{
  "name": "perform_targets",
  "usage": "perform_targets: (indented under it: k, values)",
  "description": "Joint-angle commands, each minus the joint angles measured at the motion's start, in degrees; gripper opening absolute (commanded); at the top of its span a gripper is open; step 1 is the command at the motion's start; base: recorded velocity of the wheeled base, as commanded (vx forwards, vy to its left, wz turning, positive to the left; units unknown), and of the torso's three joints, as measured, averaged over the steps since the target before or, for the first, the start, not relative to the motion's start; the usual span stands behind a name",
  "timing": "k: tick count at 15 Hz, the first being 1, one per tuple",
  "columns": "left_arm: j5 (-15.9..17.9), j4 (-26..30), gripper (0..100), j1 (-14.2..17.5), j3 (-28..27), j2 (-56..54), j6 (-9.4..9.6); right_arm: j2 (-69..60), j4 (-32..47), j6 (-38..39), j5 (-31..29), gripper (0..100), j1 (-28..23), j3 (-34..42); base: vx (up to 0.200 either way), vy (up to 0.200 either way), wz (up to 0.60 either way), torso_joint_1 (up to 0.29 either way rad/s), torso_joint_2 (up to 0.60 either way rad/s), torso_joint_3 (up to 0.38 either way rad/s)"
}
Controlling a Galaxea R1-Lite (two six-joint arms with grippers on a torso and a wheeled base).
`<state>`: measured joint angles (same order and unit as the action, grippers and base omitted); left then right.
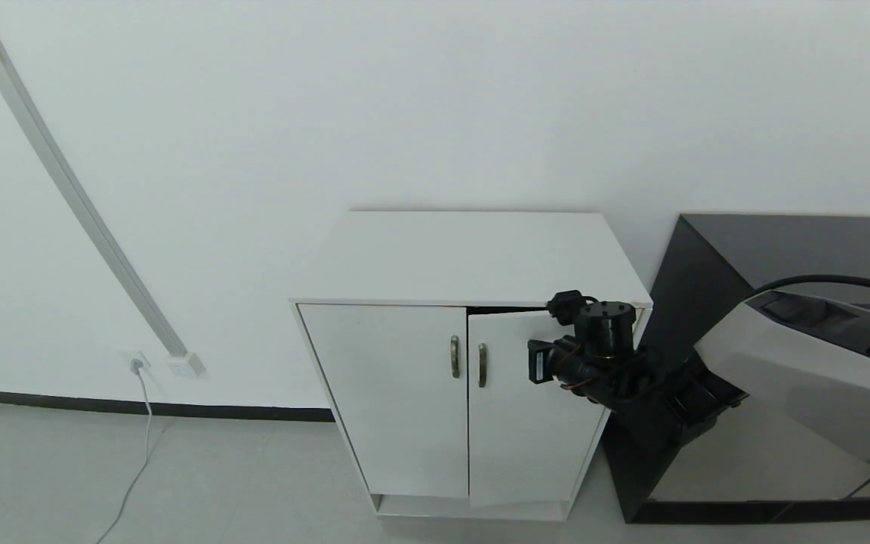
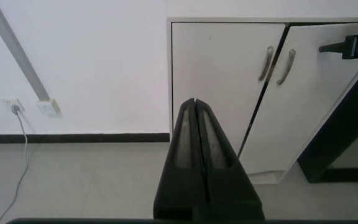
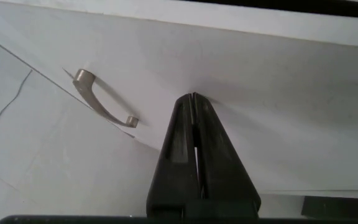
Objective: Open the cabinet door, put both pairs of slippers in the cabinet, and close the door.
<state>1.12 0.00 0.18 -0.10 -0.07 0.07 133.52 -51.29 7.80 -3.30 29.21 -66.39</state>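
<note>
Now, cabinet place: a white cabinet (image 1: 465,257) is seen standing on the floor (image 1: 239,483) against the wall (image 1: 329,113), with a dark panel (image 1: 699,264) just beside it on the robot's right.
Right gripper: the right gripper (image 3: 194,99) is held with its fingers pressed together, nothing pinched between them.
Door relative to right gripper: the fingertips are set at the front face of the right door (image 1: 526,446), beside the right handle (image 1: 482,365), on the side toward the hinge; actual contact cannot be told for certain.
Left gripper: the left gripper (image 2: 194,106) is likewise closed flat on nothing and is held over the floor, well apart from the cabinet front.
Counts: one cabinet, two doors, two handles, one per door.
Door state: the right door is left slightly ajar, a dark gap being shown along its top edge; the left door (image 1: 390,400) is shut.
Orientation: the cabinet front is turned toward the robot; the doors and both handles, including the left handle (image 1: 455,357), are set with their long axes upright.
</note>
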Motion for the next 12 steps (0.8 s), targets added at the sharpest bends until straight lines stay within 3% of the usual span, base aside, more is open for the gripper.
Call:
perform_targets:
  k: [1, 12]
  values:
    - [0.02, 0.00, 0, -0.01, 0.01, 0.07, 0.01, 0.77, 0.13, 0.02, -0.30, 0, 0.06, -0.58, 0.000, 0.000, 0.00, 0.000, 0.00, 0.000]
    - [0.02, 0.00, 0, -0.01, 0.01, 0.07, -0.07, 3.67, 1.36, -0.07, -7.51, 0, 0.15, -5.24, 0.000, 0.000, 0.00, 0.000, 0.00, 0.000]
